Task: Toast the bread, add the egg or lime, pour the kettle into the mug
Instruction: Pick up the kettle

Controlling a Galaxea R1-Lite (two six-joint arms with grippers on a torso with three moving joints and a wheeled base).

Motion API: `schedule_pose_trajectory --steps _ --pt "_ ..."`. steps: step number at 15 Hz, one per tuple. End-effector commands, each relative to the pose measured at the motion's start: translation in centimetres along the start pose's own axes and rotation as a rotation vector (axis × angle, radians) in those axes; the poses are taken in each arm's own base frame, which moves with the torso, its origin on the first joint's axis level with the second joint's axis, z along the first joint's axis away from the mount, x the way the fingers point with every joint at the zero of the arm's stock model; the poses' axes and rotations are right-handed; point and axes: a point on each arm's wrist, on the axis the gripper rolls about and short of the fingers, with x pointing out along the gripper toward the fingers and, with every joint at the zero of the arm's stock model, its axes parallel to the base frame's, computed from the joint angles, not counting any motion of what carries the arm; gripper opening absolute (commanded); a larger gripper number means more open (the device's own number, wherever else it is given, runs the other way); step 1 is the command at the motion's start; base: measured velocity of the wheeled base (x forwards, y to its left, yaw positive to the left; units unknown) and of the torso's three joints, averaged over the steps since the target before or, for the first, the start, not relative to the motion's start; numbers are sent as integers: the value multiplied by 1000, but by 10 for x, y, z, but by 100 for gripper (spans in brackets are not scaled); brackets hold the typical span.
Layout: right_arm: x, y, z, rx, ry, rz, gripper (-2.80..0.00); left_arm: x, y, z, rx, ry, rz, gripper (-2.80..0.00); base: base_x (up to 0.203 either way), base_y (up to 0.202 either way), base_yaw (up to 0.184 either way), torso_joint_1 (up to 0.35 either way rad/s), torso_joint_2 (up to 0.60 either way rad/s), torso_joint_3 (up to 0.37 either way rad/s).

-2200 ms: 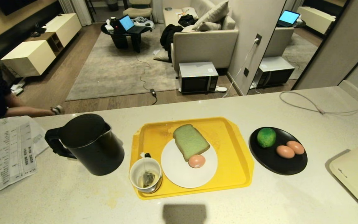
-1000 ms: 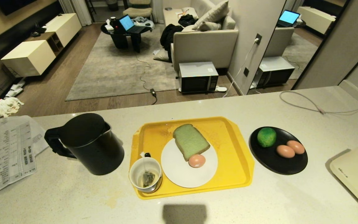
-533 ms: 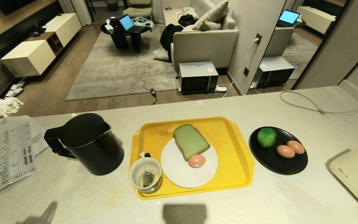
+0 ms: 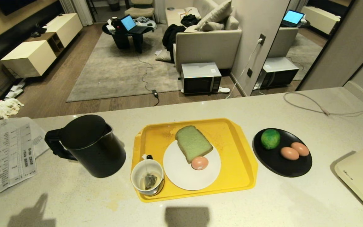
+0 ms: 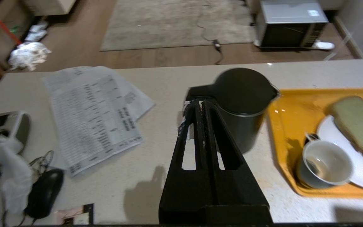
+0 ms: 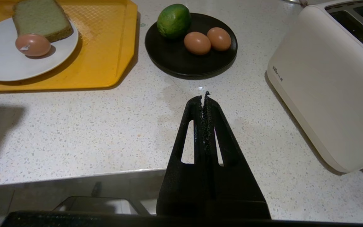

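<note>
The left end effector [image 5: 197,104], fingers pressed together and empty, hovers above the worktop [image 4: 74,195] just short of the kettle [image 4: 88,145], tips toward its handle. The kettle stands beside the yellow tray [image 4: 238,164], left of it.

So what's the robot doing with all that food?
Nothing is being held yet. The bread and an egg lie on the white plate on the yellow tray, beside the mug with a teabag. The left hand, shut and empty, is above the counter near the kettle. The right hand, also shut, is by the toaster.
</note>
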Motion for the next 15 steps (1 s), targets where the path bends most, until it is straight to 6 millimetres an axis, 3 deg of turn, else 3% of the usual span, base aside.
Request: schedule_pose_trajectory --steps 1,5,10,15 --pt "0 0 0 0 2 1 -280 12 -1 8 -1 26 57 -280 0 0 0 0 0 0" --pt "0 0 0 0 2 -2 -280 48 -5 27 -59 83 127 -280 0 0 0 0 0 0" --pt "0 0 0 0 2 0 -280 94 -12 42 -147 115 86 -280 0 0 0 0 0 0" --pt "0 0 0 0 2 1 -280 137 12 46 -170 56 91 -280 0 0 0 0 0 0"
